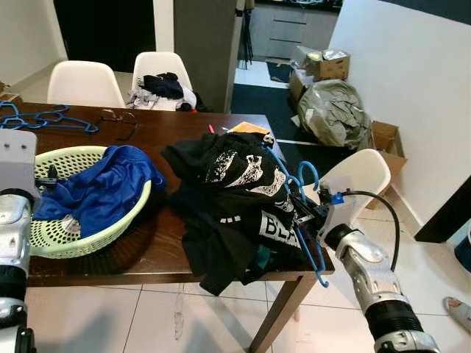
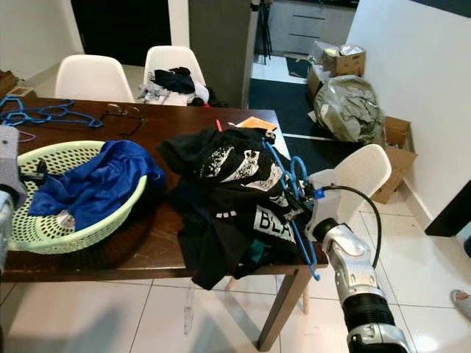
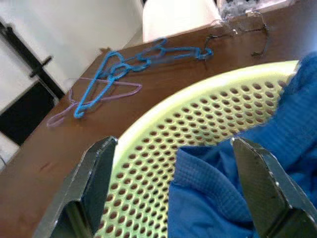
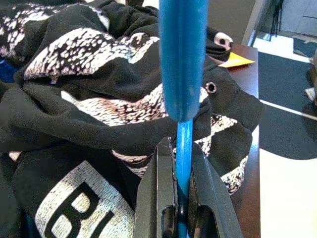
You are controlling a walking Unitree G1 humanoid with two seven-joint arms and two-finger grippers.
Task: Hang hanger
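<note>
A blue plastic hanger lies across a heap of black printed clothes at the table's right end. My right gripper is shut on the hanger's thin blue bar, its fingers pressed against it on both sides, just above the clothes. My left gripper is open over the rim of a light green laundry basket holding a blue garment, with nothing between its fingers. More blue hangers and a pink hanger lie tangled at the table's far left.
The dark wooden table has white chairs behind it and one white chair at its right end. Clothes are piled on a far chair. Bags and cardboard boxes stand by the right wall.
</note>
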